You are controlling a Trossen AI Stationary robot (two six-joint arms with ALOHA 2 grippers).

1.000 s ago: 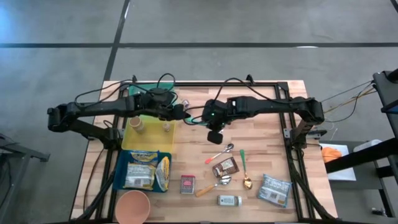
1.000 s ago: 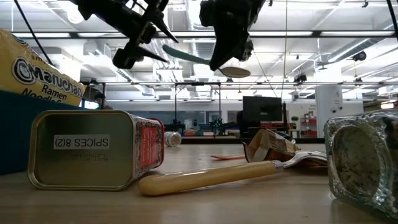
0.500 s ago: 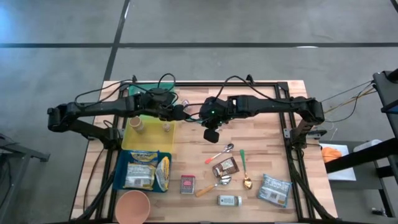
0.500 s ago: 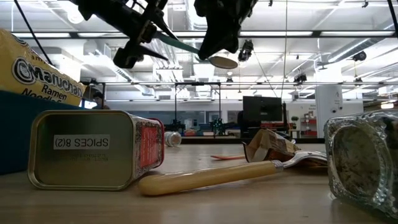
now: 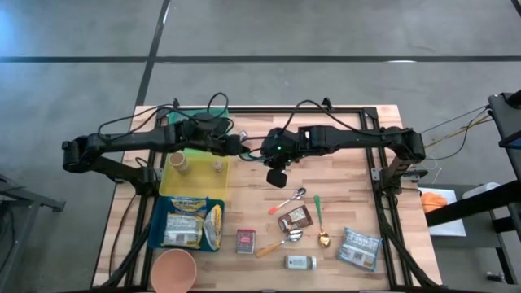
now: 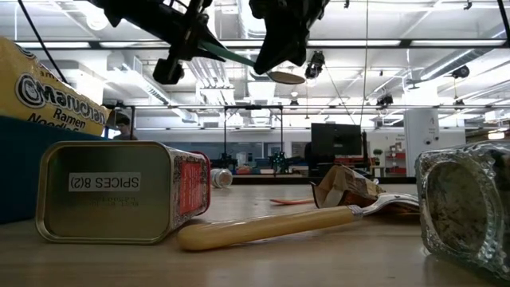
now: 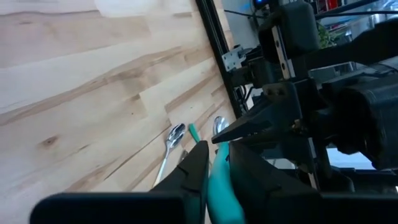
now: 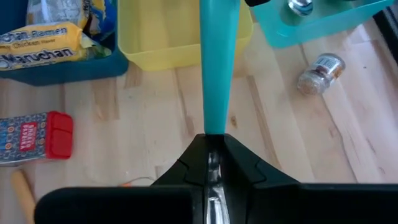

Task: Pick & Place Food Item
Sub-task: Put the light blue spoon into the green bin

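Observation:
A spoon with a teal handle and a metal bowl hangs high above the table's middle, between my two grippers. My right gripper is shut on it near the bowl end. My left gripper, coming from the table's left, is shut on the other end of the handle. In the high view the two grippers meet just right of the yellow bin. My left gripper pinches the teal handle's free end between its two fingers. It comes from the table's left, slanting a little downward, and the fingers lie roughly along the handle. The spoon is clear of the table. My right gripper pinches the spoon's metal neck, just below where the teal handle starts. Its fingers slant down from the table's right and lie along the spoon. The handle sticks out ahead of the fingers, and the spoon is lifted clear.
A yellow bin, a blue bin of ramen packs and a teal bin stand at the left. A pink bowl, a spice tin, spoons, snack packets and a glass jar lie near the front.
My right gripper has raised the spoon a little and carried its handle end between my left gripper's open fingers. My left gripper has then shut on the handle and tipped slightly. The spoon stays clear of the table.

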